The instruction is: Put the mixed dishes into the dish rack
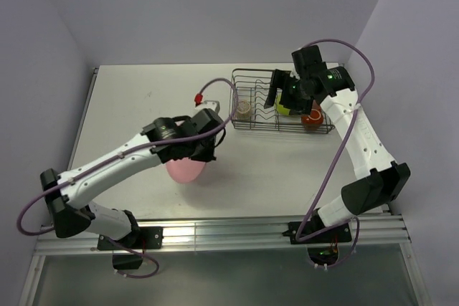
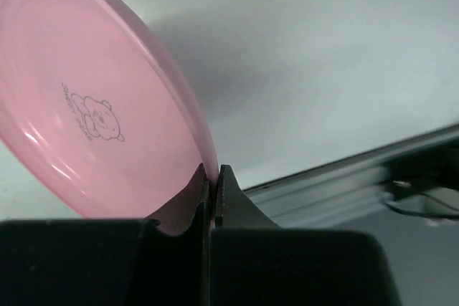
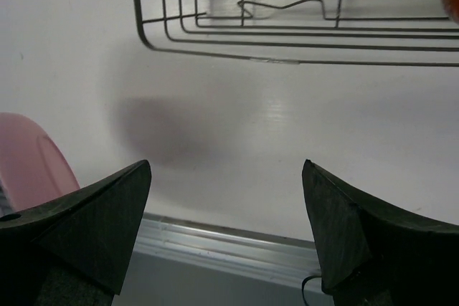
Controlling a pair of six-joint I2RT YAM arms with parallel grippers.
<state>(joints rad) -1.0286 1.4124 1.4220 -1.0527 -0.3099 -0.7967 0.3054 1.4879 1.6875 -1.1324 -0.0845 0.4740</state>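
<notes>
Left wrist view: left gripper (image 2: pixel 212 177) pinched tight on rim of tilted pink plate (image 2: pixel 93 105), plate cut off at frame top. Overhead, mostly hidden under arm, mid-table. Right gripper (image 3: pixel 226 170) spread wide; dish rack (image 3: pixel 287 54) along table's far edge, contents partly masked.

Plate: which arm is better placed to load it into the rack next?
Left. The left hand is shut on the plate at its rim and could carry it over. The right hand is open and empty by the rack.
</notes>
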